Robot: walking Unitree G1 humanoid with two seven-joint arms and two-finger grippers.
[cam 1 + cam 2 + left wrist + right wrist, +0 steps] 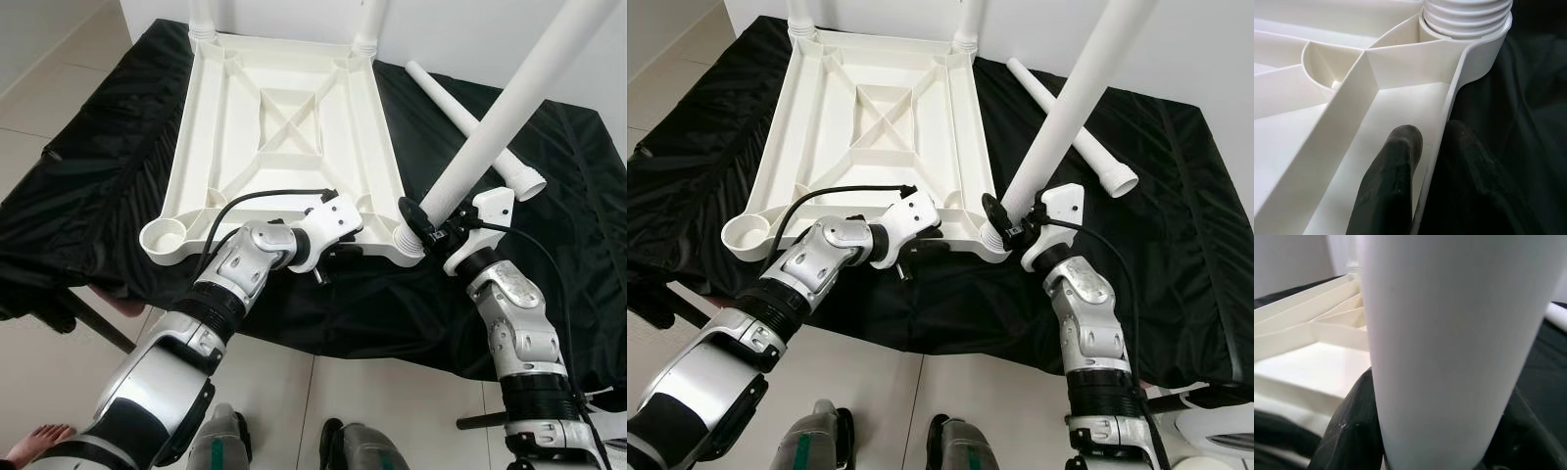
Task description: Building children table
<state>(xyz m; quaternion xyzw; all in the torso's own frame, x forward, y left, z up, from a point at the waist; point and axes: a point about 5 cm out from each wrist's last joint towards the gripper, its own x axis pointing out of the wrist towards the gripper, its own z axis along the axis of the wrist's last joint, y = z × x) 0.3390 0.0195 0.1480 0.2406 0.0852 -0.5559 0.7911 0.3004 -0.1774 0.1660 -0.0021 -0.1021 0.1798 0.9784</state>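
A white plastic table top [192, 127] lies upside down on a black cloth [88, 166]. Two white legs [203, 16] stand in its far corners. My left gripper [336, 251] is shut on the near rim [1448, 110], one finger [1391, 186] inside and the other outside. My right gripper [431, 227] is shut on a third white leg [509, 108], which leans to the right with its threaded end [1466, 14] in the near right corner socket. This leg [1449, 333] sits between the dark fingers [1347, 431]. The near left socket [165, 238] is open. A loose leg [443, 95] lies on the cloth at the back right.
The cloth-covered surface ends just before my body, with tiled floor [294, 392] below. A person's bare foot [34, 441] shows at the lower left. A white wall [460, 29] rises behind the cloth.
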